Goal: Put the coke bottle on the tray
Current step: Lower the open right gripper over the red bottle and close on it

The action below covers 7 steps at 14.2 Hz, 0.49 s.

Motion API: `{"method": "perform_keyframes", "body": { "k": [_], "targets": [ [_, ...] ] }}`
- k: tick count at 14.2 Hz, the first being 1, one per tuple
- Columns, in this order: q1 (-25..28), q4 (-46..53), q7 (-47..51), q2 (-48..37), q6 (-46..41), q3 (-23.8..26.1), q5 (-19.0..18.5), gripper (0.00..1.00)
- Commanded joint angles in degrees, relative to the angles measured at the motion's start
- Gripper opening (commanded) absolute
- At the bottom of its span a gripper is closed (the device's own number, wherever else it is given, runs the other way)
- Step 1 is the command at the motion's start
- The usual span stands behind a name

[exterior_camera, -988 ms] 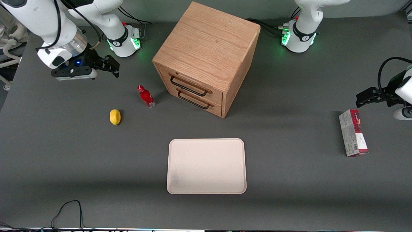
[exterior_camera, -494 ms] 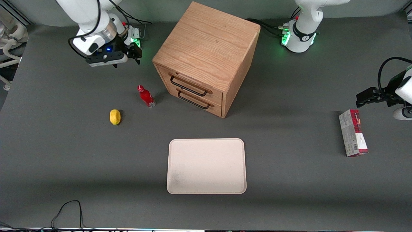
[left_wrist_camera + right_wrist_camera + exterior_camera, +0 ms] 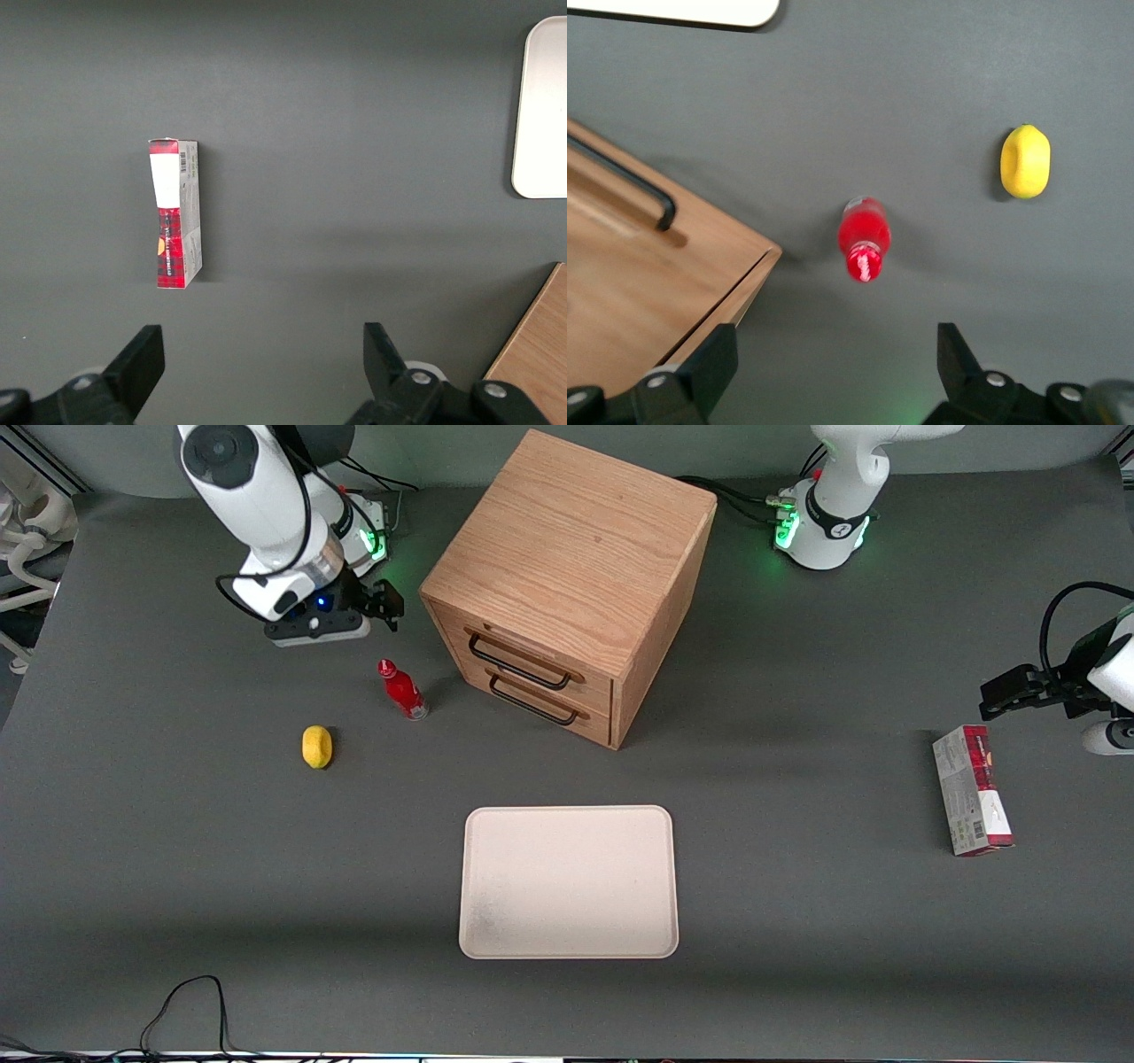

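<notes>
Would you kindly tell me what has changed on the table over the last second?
The gripper has swung in from the working arm's end of the table and now hangs with jaws open, empty, above the coke bottle, slightly farther from the front camera. The bottle, lemon, tray, cabinet and carton stayed put.

coke bottle [image 3: 402, 689] 1 | tray [image 3: 568, 882] 1 | lemon [image 3: 316, 746] 1 | carton [image 3: 971, 802] 1 | drawer cabinet [image 3: 567, 584] 1

Your gripper [image 3: 383, 605] hangs spread, farther from the camera than the coke bottle [image 3: 403, 690] (upright, beside the cabinet [image 3: 567, 584]); the tray [image 3: 569, 882] lies nearest.
</notes>
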Motion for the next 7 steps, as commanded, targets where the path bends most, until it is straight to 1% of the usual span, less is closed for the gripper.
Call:
{"method": "perform_keyframes", "body": {
  "k": [1, 5, 7],
  "targets": [
    [0.2, -5.2, -0.6, -0.8, 5.5, -1.4, -2.6, 1.00],
    [0.6, -10.8, -0.6, 0.3, 13.0, -1.8, -2.6, 1.00],
    [0.9, -11.9, -0.5, 1.9, 15.7, -1.7, -2.7, 1.00]
  ]
}}
